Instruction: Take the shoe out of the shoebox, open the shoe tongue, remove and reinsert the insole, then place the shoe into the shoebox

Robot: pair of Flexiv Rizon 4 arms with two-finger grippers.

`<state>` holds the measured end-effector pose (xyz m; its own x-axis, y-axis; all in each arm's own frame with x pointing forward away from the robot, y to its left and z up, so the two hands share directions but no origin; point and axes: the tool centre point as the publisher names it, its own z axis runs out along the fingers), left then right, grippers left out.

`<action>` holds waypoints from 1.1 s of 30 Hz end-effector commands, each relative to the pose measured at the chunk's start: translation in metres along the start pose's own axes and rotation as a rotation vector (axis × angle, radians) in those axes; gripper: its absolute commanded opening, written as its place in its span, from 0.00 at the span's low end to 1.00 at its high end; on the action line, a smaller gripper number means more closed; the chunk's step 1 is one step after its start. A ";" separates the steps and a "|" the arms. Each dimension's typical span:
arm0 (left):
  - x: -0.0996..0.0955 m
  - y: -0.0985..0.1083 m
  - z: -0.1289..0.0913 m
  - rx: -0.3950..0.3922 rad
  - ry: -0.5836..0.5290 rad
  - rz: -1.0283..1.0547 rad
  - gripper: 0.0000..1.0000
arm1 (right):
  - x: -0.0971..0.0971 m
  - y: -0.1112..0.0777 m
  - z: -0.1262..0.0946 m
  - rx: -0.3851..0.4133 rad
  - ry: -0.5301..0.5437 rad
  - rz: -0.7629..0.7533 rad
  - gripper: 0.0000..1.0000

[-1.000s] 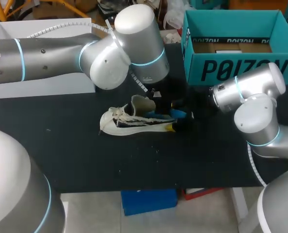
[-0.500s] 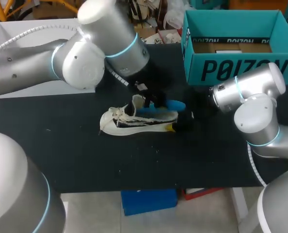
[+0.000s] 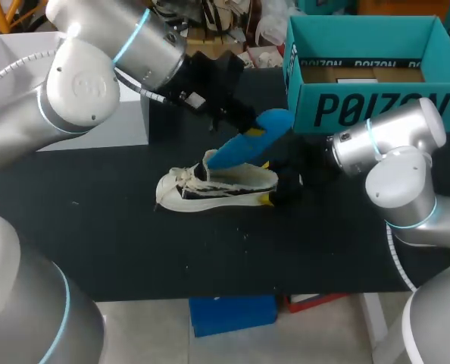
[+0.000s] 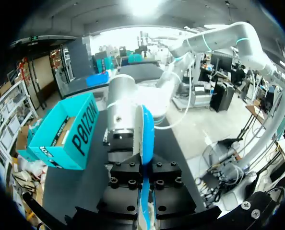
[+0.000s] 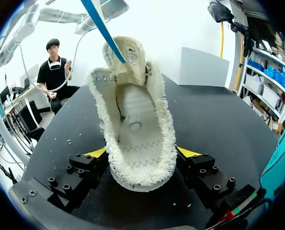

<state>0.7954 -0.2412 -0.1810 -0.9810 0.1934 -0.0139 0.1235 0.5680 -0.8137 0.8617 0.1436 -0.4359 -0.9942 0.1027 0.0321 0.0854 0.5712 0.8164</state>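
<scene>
Left tool (image 4: 144,189) pinches the thin blue foam insole (image 3: 248,144), lifted, lower end by the tongue. Right tool (image 5: 142,154) clamps the heel of the cream knitted shoe (image 3: 217,186) on the black tabletop (image 3: 134,243). Insole judged light and floppy; best gripped near one end.

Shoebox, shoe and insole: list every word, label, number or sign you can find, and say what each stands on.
On the shoebox, outer side wall: one large black brand name, plain to read, not copied here.
Inside its far wall: a black band of small repeated brand print.
On the shoe: a tongue label, too small to read.
On the insole: no print seen.
Numbers or signs: none.
</scene>
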 end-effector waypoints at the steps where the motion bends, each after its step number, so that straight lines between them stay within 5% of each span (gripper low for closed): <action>1: -0.002 -0.010 -0.023 0.262 0.065 -0.008 0.00 | -0.002 -0.001 0.002 0.003 0.000 0.001 0.00; 3: -0.004 -0.018 -0.032 0.345 0.113 -0.030 0.00 | -0.002 -0.001 0.002 0.003 0.000 0.001 0.00; 22: 0.001 -0.019 -0.033 0.336 0.122 -0.043 0.00 | -0.002 -0.001 0.002 0.003 0.000 0.001 0.00; 33: 0.018 -0.076 -0.069 0.551 0.154 -0.084 0.00 | -0.002 -0.001 0.002 0.003 0.000 0.001 0.00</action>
<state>0.7860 -0.2267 -0.0850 -0.9417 0.3161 0.1157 -0.0863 0.1054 -0.9907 0.8617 0.1436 -0.4359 -0.9942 0.1027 0.0322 0.0854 0.5711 0.8164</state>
